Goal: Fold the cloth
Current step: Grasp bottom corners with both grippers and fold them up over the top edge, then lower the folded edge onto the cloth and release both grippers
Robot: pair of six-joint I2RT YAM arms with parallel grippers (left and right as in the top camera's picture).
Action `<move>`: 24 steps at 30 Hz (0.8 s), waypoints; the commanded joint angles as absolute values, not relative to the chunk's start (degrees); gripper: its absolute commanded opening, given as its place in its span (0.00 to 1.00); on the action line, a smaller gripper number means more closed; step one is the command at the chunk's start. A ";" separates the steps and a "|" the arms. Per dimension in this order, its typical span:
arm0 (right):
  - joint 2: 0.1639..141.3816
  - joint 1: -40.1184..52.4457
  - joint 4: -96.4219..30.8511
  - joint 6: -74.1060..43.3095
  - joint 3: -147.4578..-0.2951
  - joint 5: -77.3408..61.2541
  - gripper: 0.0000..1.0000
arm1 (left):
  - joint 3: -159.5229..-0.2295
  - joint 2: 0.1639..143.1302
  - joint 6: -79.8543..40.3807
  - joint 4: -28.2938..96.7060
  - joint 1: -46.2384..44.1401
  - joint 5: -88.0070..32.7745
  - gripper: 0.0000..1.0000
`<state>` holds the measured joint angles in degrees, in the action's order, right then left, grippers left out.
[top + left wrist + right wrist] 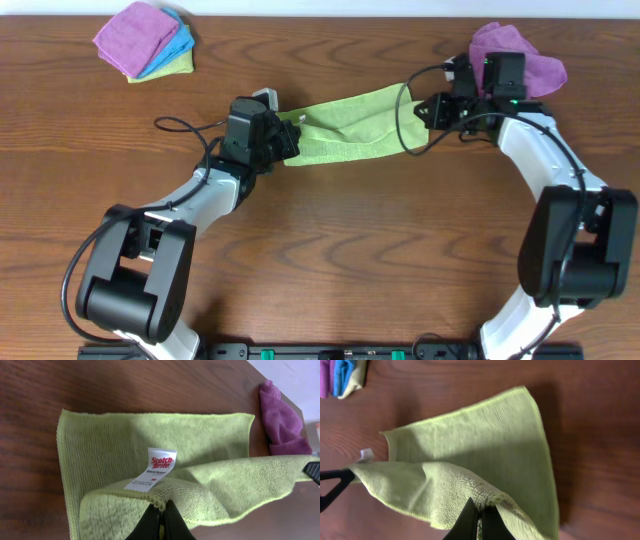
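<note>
The left gripper (161, 519) and right gripper (479, 521) each clamp a corner of the lime-green cloth (350, 125). Uneven travel could tug one corner free or skew the fold

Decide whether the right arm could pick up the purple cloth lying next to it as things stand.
Probably not yet: the purple cloth lies close beside the wrist with nothing blocking it, but the right gripper is shut on the lime-green cloth.

The cloth (350, 125) is lime green with a fine ribbed weave; its tag (156, 469) is white with red lettering. The table (330, 270) shows dark brown wood grain. The crumpled cloth (535, 65) is purple. The folded stack (148, 40) has purple, blue and yellow-green layers. The arms (545, 160) have white shells and black joints.
</note>
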<state>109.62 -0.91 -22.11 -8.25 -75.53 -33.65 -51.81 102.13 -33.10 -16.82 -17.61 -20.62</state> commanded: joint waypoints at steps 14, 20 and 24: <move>117.10 3.62 -8.16 -21.47 -78.98 -33.65 0.02 | -56.82 104.40 -29.36 -16.78 -9.28 -19.16 0.06; 118.78 3.73 -8.58 -22.28 -81.30 -32.01 0.02 | -61.39 109.12 -28.91 -16.75 -9.34 -23.31 0.05; 118.78 3.40 -8.58 -22.33 -81.87 -30.33 0.02 | -64.55 112.31 -28.91 -16.71 -9.34 -24.38 0.06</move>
<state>118.37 3.25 -8.60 -21.30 -80.09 -32.08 -61.84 110.34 -29.91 -16.73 -9.43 -22.50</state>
